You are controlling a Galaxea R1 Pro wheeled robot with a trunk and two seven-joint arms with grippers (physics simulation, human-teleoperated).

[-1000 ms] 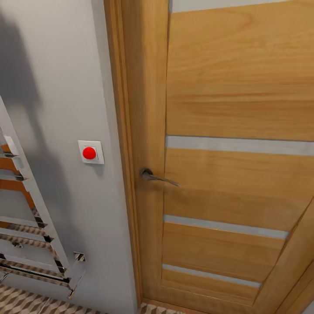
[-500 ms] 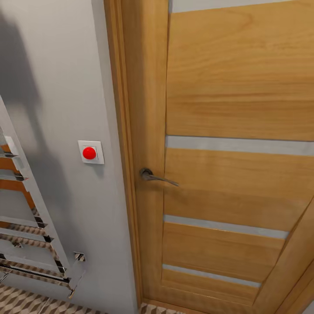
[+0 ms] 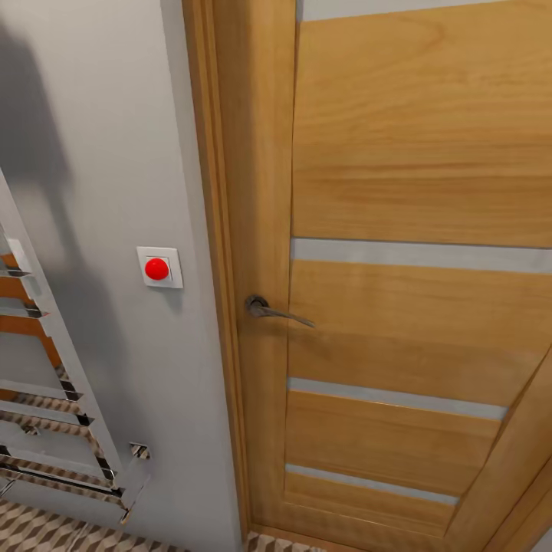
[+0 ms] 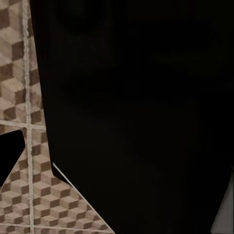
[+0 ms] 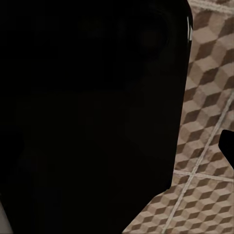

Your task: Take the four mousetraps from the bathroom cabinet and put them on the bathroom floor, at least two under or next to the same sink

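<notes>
Facing wooden door [image 3: 414, 230], wrist cameras over bathroom floor [image 4: 24, 204], gripper states unclear

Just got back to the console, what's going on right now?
Nothing is being handled. The head camera faces a closed wooden door with a metal lever handle, a wall switch with a red button beside it, and a chrome towel rail at the left. Both wrist cameras look down at the cube-patterned bathroom floor past a dark shape; no mousetraps or cabinet are in sight.
</notes>
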